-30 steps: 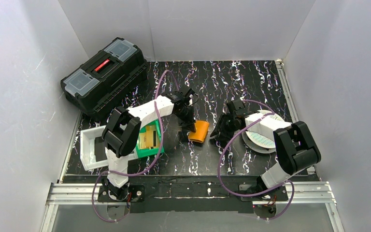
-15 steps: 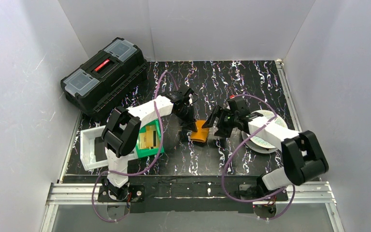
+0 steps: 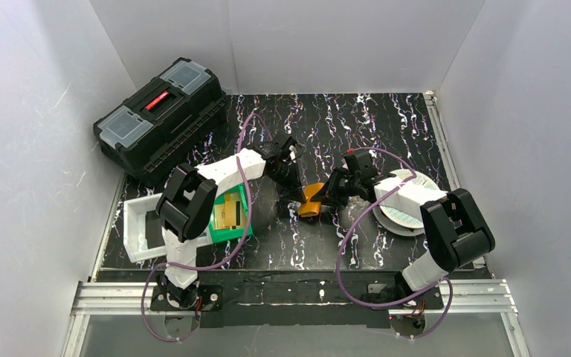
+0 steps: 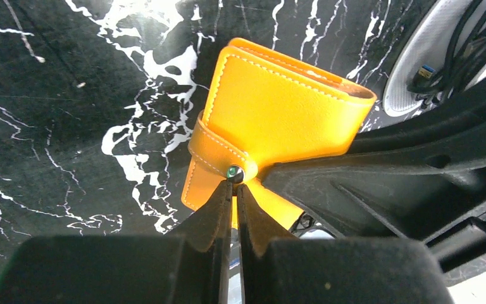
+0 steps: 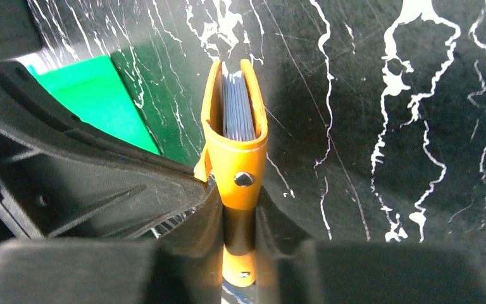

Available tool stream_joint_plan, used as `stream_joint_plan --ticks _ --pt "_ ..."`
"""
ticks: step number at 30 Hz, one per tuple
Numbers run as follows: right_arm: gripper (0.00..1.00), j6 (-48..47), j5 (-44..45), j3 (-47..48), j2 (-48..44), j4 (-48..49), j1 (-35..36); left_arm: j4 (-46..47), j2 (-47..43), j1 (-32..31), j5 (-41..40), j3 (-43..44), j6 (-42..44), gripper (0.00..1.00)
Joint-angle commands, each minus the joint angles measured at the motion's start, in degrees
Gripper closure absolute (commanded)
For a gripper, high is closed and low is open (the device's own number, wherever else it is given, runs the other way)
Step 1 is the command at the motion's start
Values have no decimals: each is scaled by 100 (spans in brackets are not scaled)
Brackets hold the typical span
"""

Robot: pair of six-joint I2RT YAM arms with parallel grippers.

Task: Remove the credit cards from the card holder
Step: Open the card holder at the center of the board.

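Orange card holder [image 5: 237, 149] sits closed between the fingers of the right gripper [image 5: 239, 212], which is clamped on its near end, one finger on each face. In the right wrist view it is seen edge-on, pointing straight out from the fingertips, with grey-blue inner leaves packed between its two covers. A strap with a small metal snap [image 5: 243, 179] wraps over the edge just beyond the fingertips.

The left gripper [image 4: 234, 190] comes in from the opposite side and is clenched, its tips pressed together right at the snap. A short orange tab of the strap sticks out toward it, but whether the tips actually pinch the strap cannot be told. The two grippers are touching or nearly so around the holder, above the black marbled table [image 3: 386, 126].

Behind the left gripper, along its arm, a green bin [image 3: 239, 232] holds gold-yellow credit cards [image 3: 230, 210]. A white tray [image 3: 135, 223] lies just beyond the bin. Behind the right gripper, under its arm, lies a round white patterned disc [image 3: 405, 216].
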Motion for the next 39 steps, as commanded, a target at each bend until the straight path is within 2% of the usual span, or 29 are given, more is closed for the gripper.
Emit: stream_joint_plan --ticks 1,12,15,21,26,32,39 --pt "98 12 155 -25 6 146 11 -41 -420 72 56 -142 6 100" --pt "99 -308 509 -200 1 -188 13 -382 -726 188 -621 -313 434 100" --pt "86 -378 554 -188 9 -327 18 -426 -814 223 -697 -422 499 100" --pt "49 -560 841 -5 -143 -841 21 -327 -1010 225 -516 -590 548 100" --pt "28 -703 1098 170 -293 -1306 16 -313 -1119 221 -454 -600 568 100" --pt "18 -889 1626 473 -513 -1943 132 -87 -1148 222 -126 -729 365 100" --pt "21 -933 2068 988 -342 -2520 566 736 -1446 225 243 -1545 -456 100"
